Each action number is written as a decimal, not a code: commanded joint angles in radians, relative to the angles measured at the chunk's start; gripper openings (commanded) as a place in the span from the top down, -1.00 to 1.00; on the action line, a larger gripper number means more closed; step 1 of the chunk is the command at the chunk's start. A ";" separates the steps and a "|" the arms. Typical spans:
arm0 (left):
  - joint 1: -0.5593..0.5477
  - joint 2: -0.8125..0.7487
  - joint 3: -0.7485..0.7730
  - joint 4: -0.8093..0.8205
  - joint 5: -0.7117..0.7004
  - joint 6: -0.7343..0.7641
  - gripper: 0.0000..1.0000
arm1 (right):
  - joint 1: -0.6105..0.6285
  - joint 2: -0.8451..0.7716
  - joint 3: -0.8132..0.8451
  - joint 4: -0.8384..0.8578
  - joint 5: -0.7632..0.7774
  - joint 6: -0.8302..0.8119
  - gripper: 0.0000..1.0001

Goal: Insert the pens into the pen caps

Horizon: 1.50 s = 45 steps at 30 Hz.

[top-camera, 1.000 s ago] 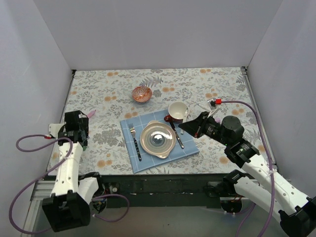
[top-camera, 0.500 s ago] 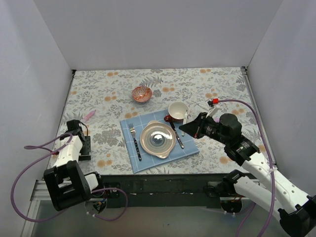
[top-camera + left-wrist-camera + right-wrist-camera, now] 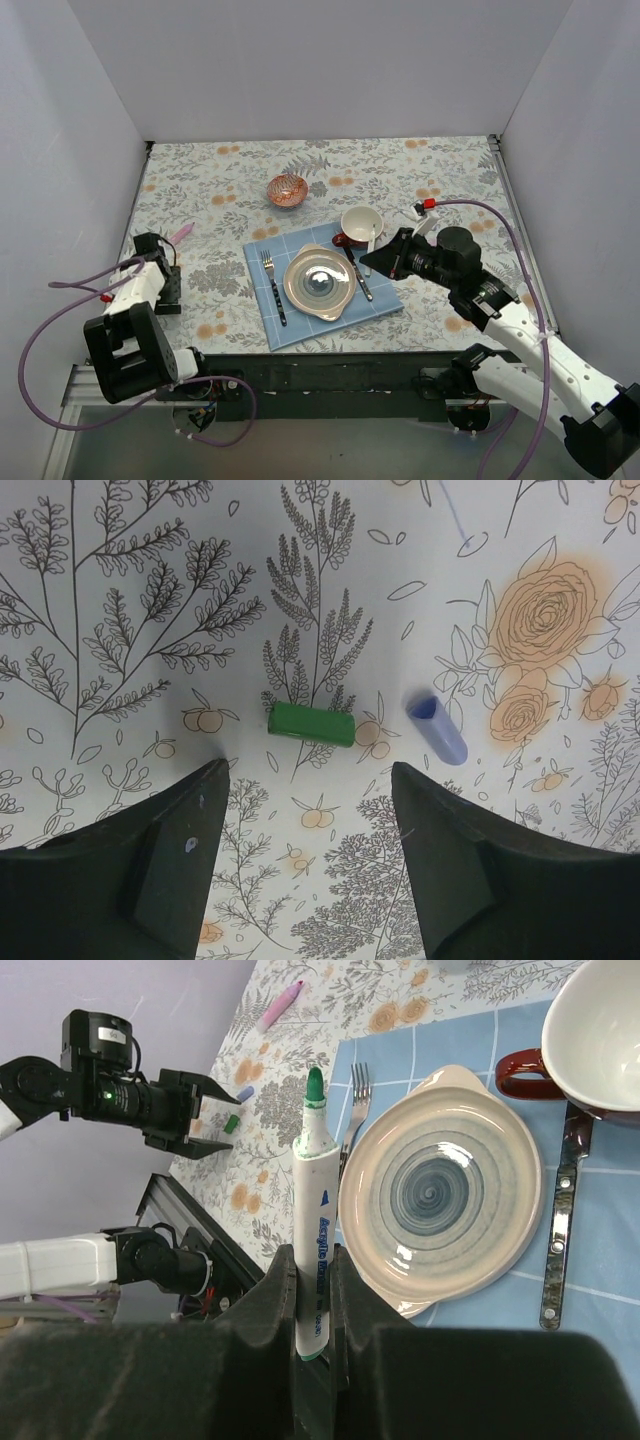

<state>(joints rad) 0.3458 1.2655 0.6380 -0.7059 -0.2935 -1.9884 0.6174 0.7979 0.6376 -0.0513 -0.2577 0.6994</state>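
Note:
My left gripper is open and empty, low over the table near its left edge. Just ahead of its fingertips lie a short green pen cap and a light purple pen cap. My right gripper is shut on a white pen with a green tip and holds it above the plate's edge, tip pointing up; it also shows in the top view. A pink pen lies at the far left. Both caps show small in the right wrist view, the green cap and the purple cap.
A blue cloth in the middle carries a cream plate, a fork and a knife. A white cup stands behind the plate and a small brown bowl farther back. Walls close in three sides.
My left arm has folded down and back, bringing its open gripper low over the two caps. My right gripper with the pen has stayed about where it was.

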 commanded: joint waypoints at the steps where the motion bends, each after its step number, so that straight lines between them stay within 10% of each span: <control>1: 0.007 0.044 0.052 -0.030 -0.035 -0.739 -0.30 | 0.002 0.020 0.025 0.041 -0.017 0.003 0.97; 25: 0.007 0.147 0.120 -0.053 -0.141 -0.802 -0.30 | 0.005 0.107 0.045 0.085 -0.043 0.046 0.97; 45: 0.005 0.203 0.098 -0.046 -0.134 -0.635 0.37 | 0.019 0.146 0.039 0.143 -0.048 0.071 0.97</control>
<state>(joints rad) 0.3458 1.4559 0.7731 -0.7853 -0.4187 -1.9823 0.6308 0.9440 0.6437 0.0185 -0.2913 0.7605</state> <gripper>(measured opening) 0.359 0.146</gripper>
